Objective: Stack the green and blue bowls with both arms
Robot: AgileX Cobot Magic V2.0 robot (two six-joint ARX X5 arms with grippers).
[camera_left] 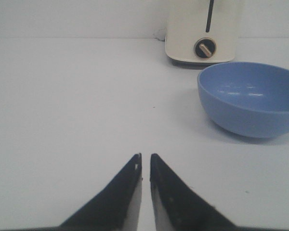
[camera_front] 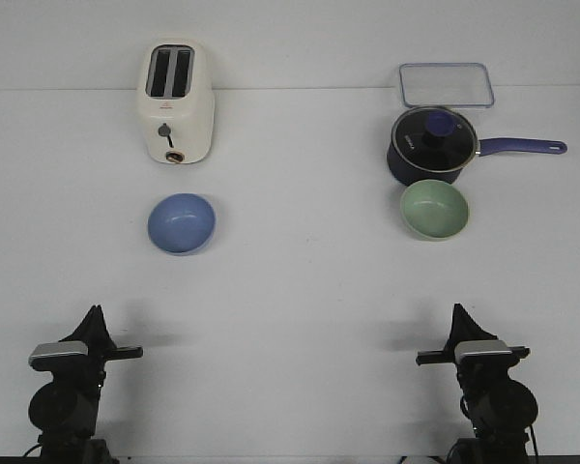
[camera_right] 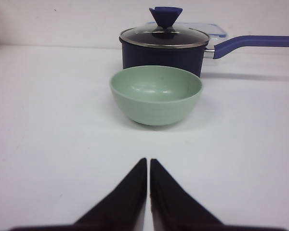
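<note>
Both arms are sitting low at the near edge, well apart. The left end effector [camera_front: 95, 314] and right end effector [camera_front: 458, 311] are pointing forward, tips nearly touching, holding nothing.

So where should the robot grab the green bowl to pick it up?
Probably by its rim. The green bowl sits upright and open, its rounded wall offering no flat side. The saucepan stands right behind it, so the right gripper, jaws now closed, would best open and come down over the near edge, one jaw inside, one outside.
</note>
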